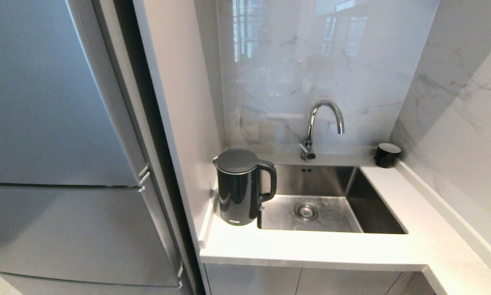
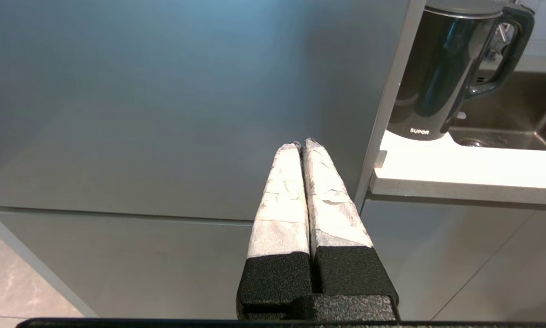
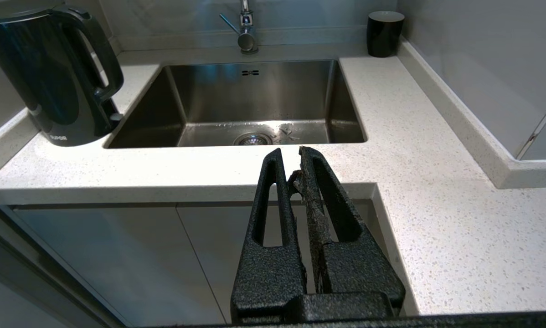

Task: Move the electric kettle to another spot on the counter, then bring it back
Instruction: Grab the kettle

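Two claws are mine, and neither shows from my head. From up there I see the kettle (image 1: 240, 187) standing upright on the counter (image 1: 311, 248), at the left rim of the sink (image 1: 331, 205), close against the side panel beside the fridge (image 1: 57, 143). Its handle faces the basin. A tap (image 1: 321, 125) rises behind the sink, and a small black cup (image 1: 387, 155) sits in the back right corner of the worktop.

From my left wrist, my left claw (image 2: 301, 143) has its taped fingers pressed together on nothing, hanging in front of the grey fridge door, well apart from the kettle, which shows past the panel edge.

From my right wrist, my right claw (image 3: 296, 157) is also closed and empty, hanging before the counter's front edge, in line with the drain (image 3: 253, 138). The kettle stands off to one side, untouched.
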You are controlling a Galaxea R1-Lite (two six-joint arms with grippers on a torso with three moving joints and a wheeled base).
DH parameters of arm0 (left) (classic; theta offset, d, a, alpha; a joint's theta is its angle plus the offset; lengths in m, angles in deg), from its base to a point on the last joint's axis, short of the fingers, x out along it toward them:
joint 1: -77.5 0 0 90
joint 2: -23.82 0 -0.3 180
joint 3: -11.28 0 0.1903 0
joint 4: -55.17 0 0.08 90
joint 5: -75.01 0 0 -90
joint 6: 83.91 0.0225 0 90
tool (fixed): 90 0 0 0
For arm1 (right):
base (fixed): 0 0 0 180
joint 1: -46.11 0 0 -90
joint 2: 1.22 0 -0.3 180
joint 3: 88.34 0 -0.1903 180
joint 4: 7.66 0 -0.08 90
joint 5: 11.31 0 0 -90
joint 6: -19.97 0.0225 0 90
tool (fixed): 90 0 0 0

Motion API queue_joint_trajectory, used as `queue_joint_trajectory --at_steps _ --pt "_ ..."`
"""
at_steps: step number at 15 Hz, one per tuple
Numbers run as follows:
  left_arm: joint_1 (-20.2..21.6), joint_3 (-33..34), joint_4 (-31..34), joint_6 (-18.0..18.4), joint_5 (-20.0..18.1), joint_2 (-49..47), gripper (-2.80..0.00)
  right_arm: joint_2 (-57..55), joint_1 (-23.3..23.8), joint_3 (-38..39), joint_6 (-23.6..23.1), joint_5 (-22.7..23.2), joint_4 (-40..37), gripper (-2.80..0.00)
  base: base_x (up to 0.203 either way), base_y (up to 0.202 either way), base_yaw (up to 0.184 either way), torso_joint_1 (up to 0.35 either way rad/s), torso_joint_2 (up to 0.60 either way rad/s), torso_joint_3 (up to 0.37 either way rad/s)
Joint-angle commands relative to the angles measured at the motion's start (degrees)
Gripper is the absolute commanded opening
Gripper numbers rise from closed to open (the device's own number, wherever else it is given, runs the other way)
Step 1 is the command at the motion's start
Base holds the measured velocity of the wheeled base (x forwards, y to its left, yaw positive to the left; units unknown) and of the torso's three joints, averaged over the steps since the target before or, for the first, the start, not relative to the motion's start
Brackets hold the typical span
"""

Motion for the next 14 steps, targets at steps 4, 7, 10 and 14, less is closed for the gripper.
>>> queue_joint_trajectory --at_steps 4,7,10,14 --pt "0.0 0.0 -0.1 0.0 0.0 0.0 -2.8 0.0 0.0 0.0 0.0 0.0 0.0 -2.8 0.002 0.002 -0.054 0.001 0.0 0.001" --pt "0.0 0.0 -0.1 0.0 0.0 0.0 -2.8 0.0 0.0 0.0 0.0 0.0 0.0 -2.8 0.003 0.006 -0.179 0.004 0.0 0.003" --pt "0.0 0.0 -0.1 0.0 0.0 0.0 -2.8 0.0 0.0 0.0 0.0 0.0 0.0 -2.8 0.004 0.009 -0.174 0.003 0.0 0.002" --pt "0.0 0.0 0.0 0.0 0.0 0.0 -2.8 0.0 0.0 0.0 0.0 0.0 0.0 -2.8 0.001 0.008 -0.174 0.0 0.0 0.004"
